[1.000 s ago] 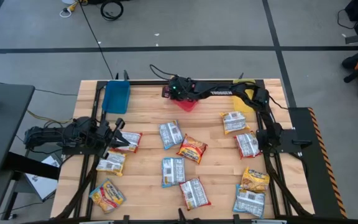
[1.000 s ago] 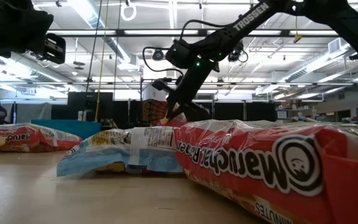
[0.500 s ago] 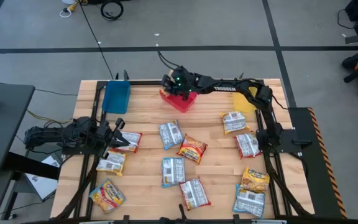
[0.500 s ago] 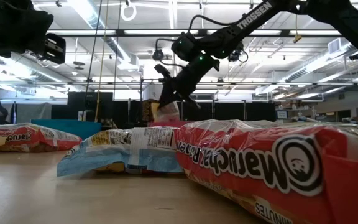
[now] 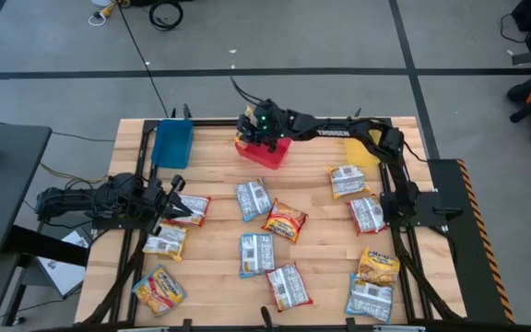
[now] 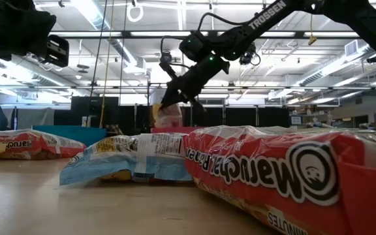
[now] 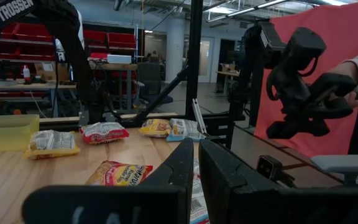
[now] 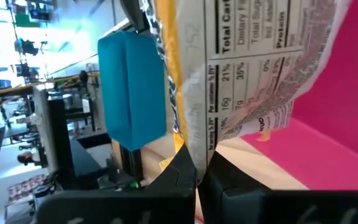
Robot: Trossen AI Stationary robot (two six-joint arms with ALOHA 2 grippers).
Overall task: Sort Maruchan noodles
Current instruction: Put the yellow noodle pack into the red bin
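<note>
Crinkly orange-and-white noodle packet [image 8: 253, 68], apparently nutrition-label outward.

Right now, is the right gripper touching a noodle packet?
Touching: the right wrist view shows the right gripper pinching the noodle packet edge, above the red bin.

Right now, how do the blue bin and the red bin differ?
The blue bin sits at the table's far left corner; the red bin sits mid-table at the far edge. Nothing hangs over the blue bin, while the right tool holds a packet over the red one. Both are open plastic bins.
</note>
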